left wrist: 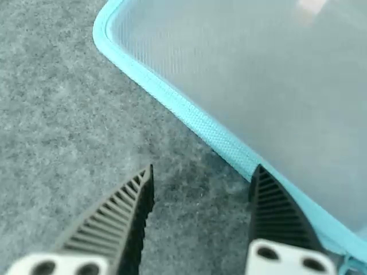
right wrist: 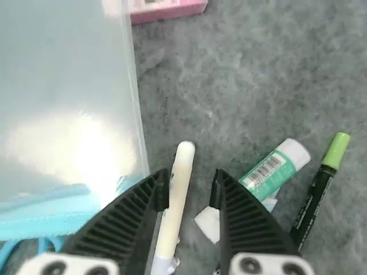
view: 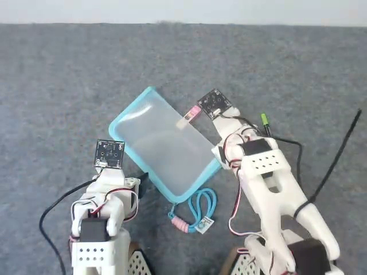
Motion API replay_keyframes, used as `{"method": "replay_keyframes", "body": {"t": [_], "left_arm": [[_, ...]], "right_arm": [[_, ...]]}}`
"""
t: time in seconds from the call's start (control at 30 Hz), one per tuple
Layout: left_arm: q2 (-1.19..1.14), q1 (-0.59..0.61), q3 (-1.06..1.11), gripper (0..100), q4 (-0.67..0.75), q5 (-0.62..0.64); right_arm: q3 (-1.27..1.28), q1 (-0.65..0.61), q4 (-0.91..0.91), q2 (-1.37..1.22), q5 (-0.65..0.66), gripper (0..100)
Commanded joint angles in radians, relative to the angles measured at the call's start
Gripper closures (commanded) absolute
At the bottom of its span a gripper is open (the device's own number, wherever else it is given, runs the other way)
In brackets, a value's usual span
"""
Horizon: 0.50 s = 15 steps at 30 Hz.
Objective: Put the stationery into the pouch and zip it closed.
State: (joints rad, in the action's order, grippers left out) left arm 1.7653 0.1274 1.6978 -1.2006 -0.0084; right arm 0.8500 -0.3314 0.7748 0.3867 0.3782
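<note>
Flat on the grey felt mat [view: 57, 86] lay the pouch [view: 163, 143], a clear, frosted sleeve trimmed in light blue, set at a slant between the two arms. A looped blue cord [view: 202, 207] with a pink coil and a small tag trailed from its near corner. A pink eraser [view: 191, 116] sat at the pouch's far long edge, touching it; whether it lay on the pouch or partly under it, I could not tell.

The rest of the stationery was outside the pouch, on the mat on the right arm's side. In the right wrist view a white pen [right wrist: 175, 200] lay just beside the pouch [right wrist: 63, 86] edge, with a green-and-white glue stick [right wrist: 275, 169] near it and a marker with a green cap [right wrist: 321, 183] just beyond that. The pink eraser [right wrist: 166, 8] showed farther off, at the pouch's border.

The right gripper [right wrist: 192, 177] was parted, its jaws on either side of the white pen: the pen sat against one jaw, with a gap left to the other.

The left gripper [left wrist: 203, 177] was spread wide over bare mat with nothing between its jaws. One jaw was close to the blue trim of the pouch [left wrist: 258, 86]. In the high view the left gripper [view: 142, 182] sat by the pouch's near long edge.
</note>
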Motion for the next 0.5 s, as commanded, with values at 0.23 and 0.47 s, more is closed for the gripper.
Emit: {"method": "replay_keyframes", "body": {"t": [0.23,0.47], "left_arm": [[0.000,0.003,-0.010,74,-0.006,0.020],[0.000,0.003,-0.010,74,-0.006,0.020]], "right_arm": [[0.110,-0.053,0.312,0.507,0.203,86.1],[0.269,-0.148,0.240,0.475,0.221,86.1]]}}
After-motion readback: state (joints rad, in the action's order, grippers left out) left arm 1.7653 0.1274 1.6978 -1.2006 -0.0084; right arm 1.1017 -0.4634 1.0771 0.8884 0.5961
